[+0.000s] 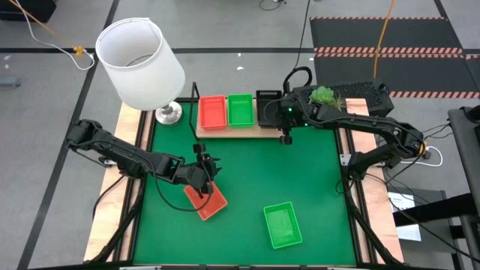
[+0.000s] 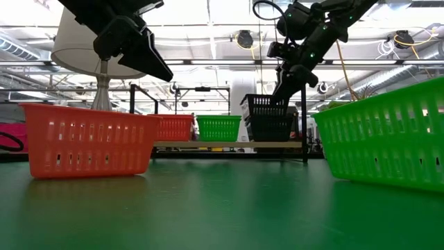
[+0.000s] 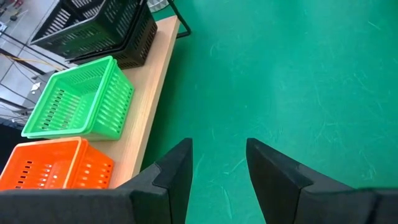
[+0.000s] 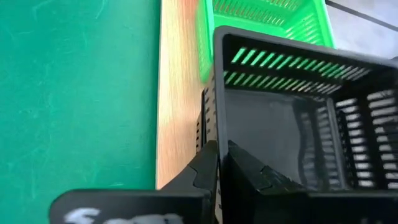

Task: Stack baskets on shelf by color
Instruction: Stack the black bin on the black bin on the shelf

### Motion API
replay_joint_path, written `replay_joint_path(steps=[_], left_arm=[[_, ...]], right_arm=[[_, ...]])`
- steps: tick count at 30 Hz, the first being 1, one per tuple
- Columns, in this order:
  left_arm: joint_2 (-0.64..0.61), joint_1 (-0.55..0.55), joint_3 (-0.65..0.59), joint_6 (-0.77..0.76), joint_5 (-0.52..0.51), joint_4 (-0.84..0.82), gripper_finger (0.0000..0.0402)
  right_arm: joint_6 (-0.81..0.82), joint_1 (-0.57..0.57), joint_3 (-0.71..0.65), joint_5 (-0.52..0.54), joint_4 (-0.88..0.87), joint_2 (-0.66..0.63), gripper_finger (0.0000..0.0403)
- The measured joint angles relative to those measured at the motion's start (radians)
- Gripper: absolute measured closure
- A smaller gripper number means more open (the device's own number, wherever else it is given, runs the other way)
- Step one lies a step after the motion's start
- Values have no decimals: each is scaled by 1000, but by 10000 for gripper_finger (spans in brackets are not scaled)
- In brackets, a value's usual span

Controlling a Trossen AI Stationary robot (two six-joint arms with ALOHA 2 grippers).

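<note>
On the light-wood shelf stand an orange-red basket, a green basket and black baskets. The top black basket sits tilted in the black one beneath. My right gripper is shut on that top basket at the shelf's right end. My left gripper hangs open above an orange-red basket that rests on the green mat. Another green basket lies on the mat toward the near edge. My right gripper holds the top black basket by its mat-side wall, one finger inside the basket and one outside. The fingers come slanting down from the table's right. The basket is tilted, its lower part nested in the black basket under it.
A lamp with a white shade and metal foot stands at the mat's far left corner, beside the shelf. A small green plant sits on dark gear behind the right arm. Bare mat lies between the shelf and the loose baskets.
</note>
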Motion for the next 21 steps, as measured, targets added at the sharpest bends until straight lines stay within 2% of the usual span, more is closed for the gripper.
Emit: replay_joint_path(steps=[2, 9, 21], left_arm=[[0, 0, 0, 0, 0, 0, 250], [0, 0, 0, 6, 0, 0, 250], [0, 2, 0, 6, 0, 0, 250]], right_arm=[[7, 3, 0, 8, 4, 0, 378], [40, 51, -1, 158, 24, -7, 371], [0, 53, -2, 161, 34, -8, 371]])
